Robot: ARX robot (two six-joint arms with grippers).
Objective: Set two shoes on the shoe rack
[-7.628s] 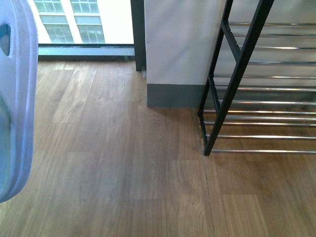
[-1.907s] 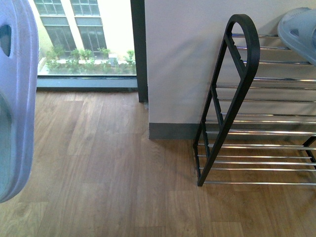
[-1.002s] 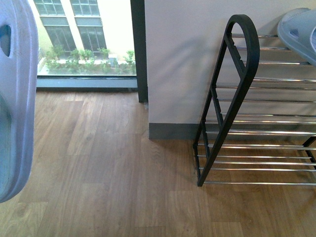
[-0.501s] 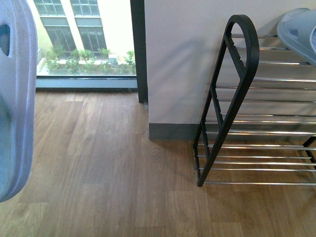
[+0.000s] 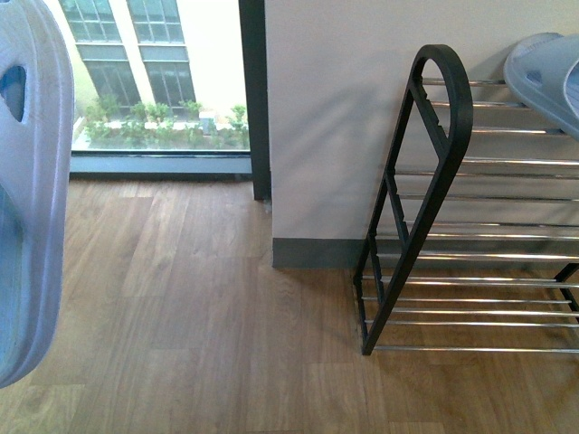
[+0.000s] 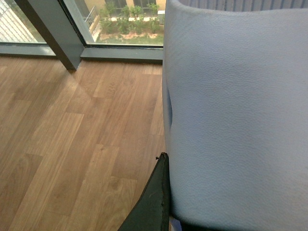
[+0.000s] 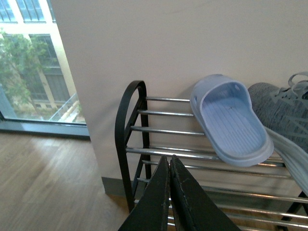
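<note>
Rack [image 5: 434, 181] shifted lower in view | slipper [image 7: 233, 120] toe wallward | right pincer [image 7: 169, 166] closed

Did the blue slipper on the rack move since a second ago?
Cannot tell. The slipper and the shoe rack both sit a bit lower in the front view than before, equally, so the camera likely tilted instead.

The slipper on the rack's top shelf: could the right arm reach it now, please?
Probably yes: the slipper lies uncovered on the rack's top rods, with nothing between it and the right gripper, whose shut fingers would need opening first.
</note>
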